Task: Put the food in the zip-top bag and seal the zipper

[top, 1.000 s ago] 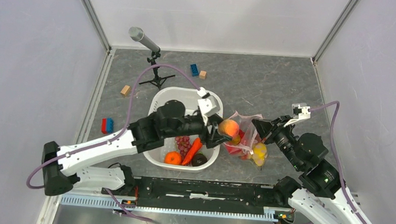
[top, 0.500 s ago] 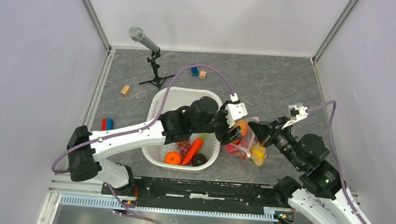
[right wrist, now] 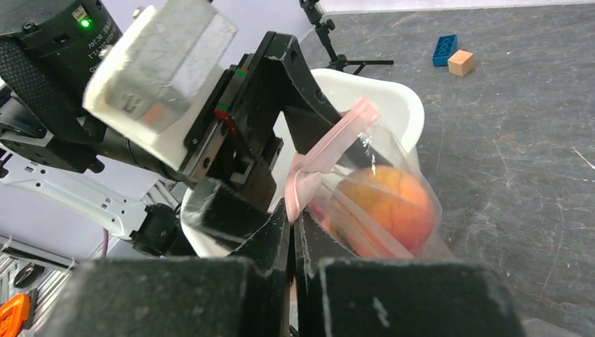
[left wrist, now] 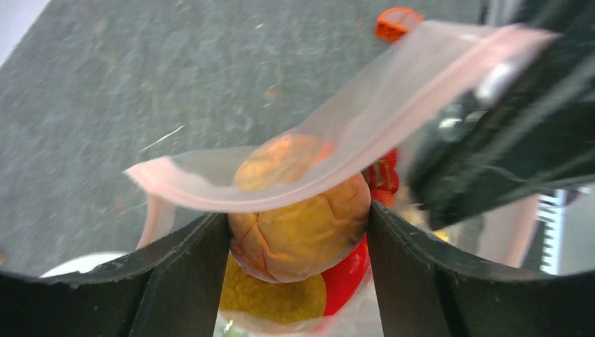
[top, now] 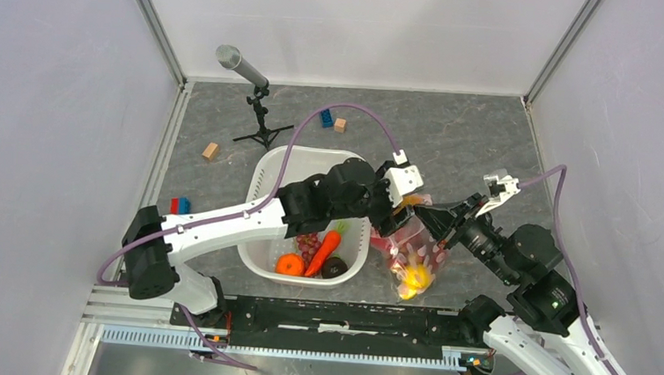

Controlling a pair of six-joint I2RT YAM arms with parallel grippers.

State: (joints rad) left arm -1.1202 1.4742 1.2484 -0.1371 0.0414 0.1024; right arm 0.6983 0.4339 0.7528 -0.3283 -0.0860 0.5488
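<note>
My left gripper [top: 394,217] reaches into the mouth of the zip-top bag [top: 414,246], opening on a round orange-yellow fruit [left wrist: 302,217] that touches both fingers. The pale pink zipper [left wrist: 365,133] arches over that fruit. Red and yellow food [left wrist: 273,295] lies below it in the bag. My right gripper [right wrist: 292,214] is shut on the bag's pink edge [right wrist: 330,151] and holds the mouth up. The fruit [right wrist: 389,203] shows through the clear plastic. More food, a carrot [top: 324,250], an orange [top: 289,264] and grapes [top: 307,239], lies in the white basin [top: 268,170].
A microphone on a tripod [top: 240,65] stands at the back left. Blue [top: 326,116] and wooden [top: 340,124] blocks lie behind the basin, another wooden block [top: 211,151] and a red-blue one [top: 180,205] to its left. Grey walls close in both sides.
My left arm has shifted a little right and down, carrying the fruit further into the bag's mouth. The right gripper has kept its hold while the bag hangs lower.
</note>
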